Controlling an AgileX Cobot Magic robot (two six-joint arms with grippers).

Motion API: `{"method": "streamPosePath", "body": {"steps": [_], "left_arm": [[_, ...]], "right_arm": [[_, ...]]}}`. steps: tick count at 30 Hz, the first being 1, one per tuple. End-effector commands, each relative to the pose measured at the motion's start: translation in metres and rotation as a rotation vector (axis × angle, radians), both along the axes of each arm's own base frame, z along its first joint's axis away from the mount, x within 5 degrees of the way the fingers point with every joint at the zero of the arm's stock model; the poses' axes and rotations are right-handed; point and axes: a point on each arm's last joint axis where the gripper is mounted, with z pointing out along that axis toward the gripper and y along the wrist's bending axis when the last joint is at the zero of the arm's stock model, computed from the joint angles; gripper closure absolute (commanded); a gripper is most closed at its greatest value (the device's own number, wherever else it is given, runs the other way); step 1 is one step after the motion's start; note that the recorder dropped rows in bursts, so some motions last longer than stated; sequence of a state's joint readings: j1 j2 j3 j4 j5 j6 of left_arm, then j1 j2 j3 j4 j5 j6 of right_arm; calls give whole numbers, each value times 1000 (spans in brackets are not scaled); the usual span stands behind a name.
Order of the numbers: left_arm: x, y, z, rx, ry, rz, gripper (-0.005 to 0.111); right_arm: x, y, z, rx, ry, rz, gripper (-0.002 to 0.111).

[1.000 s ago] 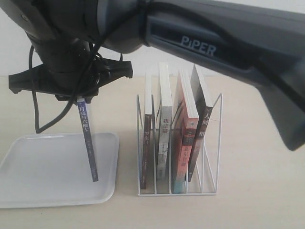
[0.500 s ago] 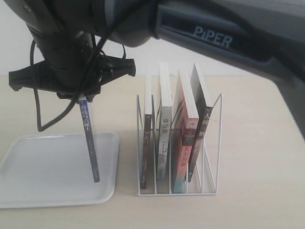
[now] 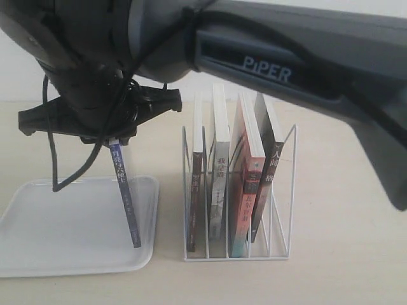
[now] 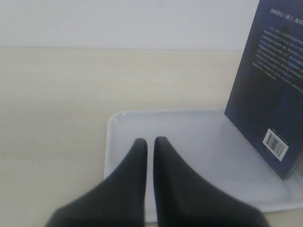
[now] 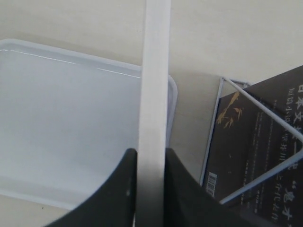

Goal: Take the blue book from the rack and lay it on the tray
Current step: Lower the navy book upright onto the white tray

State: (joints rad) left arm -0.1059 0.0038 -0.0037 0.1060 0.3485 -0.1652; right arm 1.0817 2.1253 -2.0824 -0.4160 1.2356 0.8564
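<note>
The blue book (image 3: 125, 194) hangs nearly upright, spine facing the exterior view, its lower end low over the right part of the white tray (image 3: 57, 222). Whether it touches the tray I cannot tell. My right gripper (image 3: 113, 136) reaches across from the right and is shut on the book's top edge. In the right wrist view its fingers (image 5: 177, 189) clamp the white page edges of the book (image 5: 154, 85) above the tray (image 5: 66, 123). The left wrist view shows the book's navy back cover (image 4: 267, 90) with a barcode, the tray (image 4: 199, 142), and my left gripper (image 4: 149, 140) shut and empty.
The white wire rack (image 3: 280, 190) stands on the tan table right of the tray, holding several upright books, among them a red-and-teal one (image 3: 245, 190) and a black-spined one (image 3: 270, 165). A rack wire (image 5: 210, 137) lies to the right of the held book. The right arm spans the top of the exterior view.
The right gripper with the blue book has come down a little and shifted slightly right; the book's lower end now sits lower over the tray. The rack's books have not moved.
</note>
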Motion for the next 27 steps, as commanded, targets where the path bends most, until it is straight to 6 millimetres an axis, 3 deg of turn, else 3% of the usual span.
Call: {"method": "streamPosePath", "body": {"steps": [1,4,19,20,24,27], "left_arm": [[0,0,-1,1,-4,1,102],[0,0,-1,1,-4,1,102],[0,0,-1,1,-4,1,102],[0,0,-1,1,-4,1,102],[0,0,-1,1,-6,1,102],[0,0,-1,1,-6,1,102]], "right_arm": [[-2,2,5,11,-48,-9,100],[-2,2,5,17,-46,-19,90],[-2,6,-4,1,-43,-24,90],[-2,6,-4,3,-44,-24,87],[-3,6,-3,15,-28,-28,55],[-4,7,-3,32,-24,-33,56]]}}
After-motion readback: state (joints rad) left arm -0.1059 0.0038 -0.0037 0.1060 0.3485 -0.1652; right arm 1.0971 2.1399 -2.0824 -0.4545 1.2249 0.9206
